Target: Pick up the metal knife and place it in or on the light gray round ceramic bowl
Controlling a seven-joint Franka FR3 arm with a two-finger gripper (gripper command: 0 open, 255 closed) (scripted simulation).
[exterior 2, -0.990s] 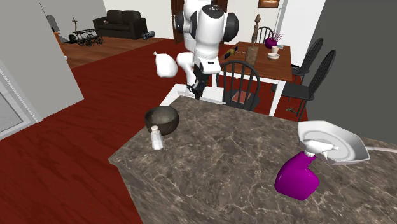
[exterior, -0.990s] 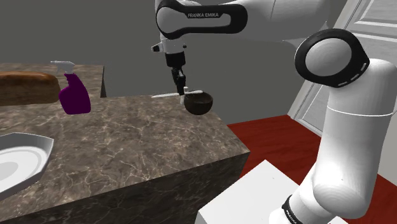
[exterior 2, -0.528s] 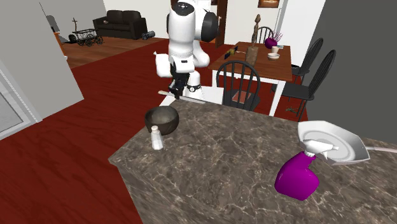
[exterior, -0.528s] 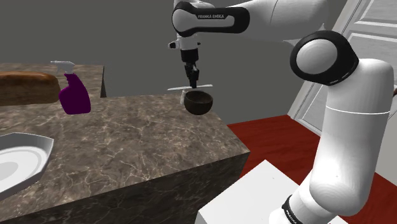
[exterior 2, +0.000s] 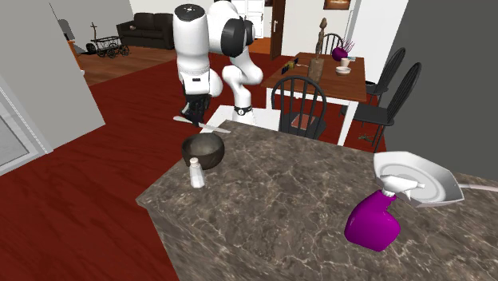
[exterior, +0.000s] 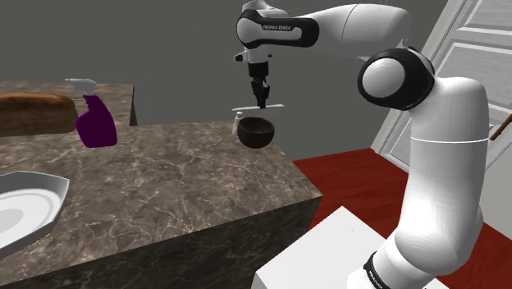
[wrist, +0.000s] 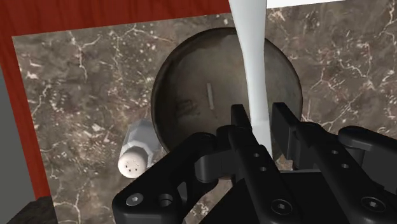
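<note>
My black gripper (exterior: 262, 102) is shut on a pale metal knife (exterior: 258, 107), which lies level just above the dark round bowl (exterior: 256, 131) at the counter's far corner. In the second exterior view the gripper (exterior 2: 195, 116) holds the knife (exterior 2: 209, 126) over the bowl (exterior 2: 203, 149). In the wrist view the fingers (wrist: 245, 137) clasp the white blade (wrist: 252, 57), which runs out across the bowl (wrist: 191, 102) right below.
A small white shaker (wrist: 137, 151) stands against the bowl. On the marble counter (exterior: 164, 189) are a purple spray bottle (exterior: 94, 121), a white dish (exterior: 25, 209) and a bread loaf (exterior: 33, 111). Chairs (exterior 2: 299, 104) and a dining table stand behind.
The arm has carried the knife toward the shoulder view's right, from beside the bowl to directly over it. The grip on the knife is unchanged.
</note>
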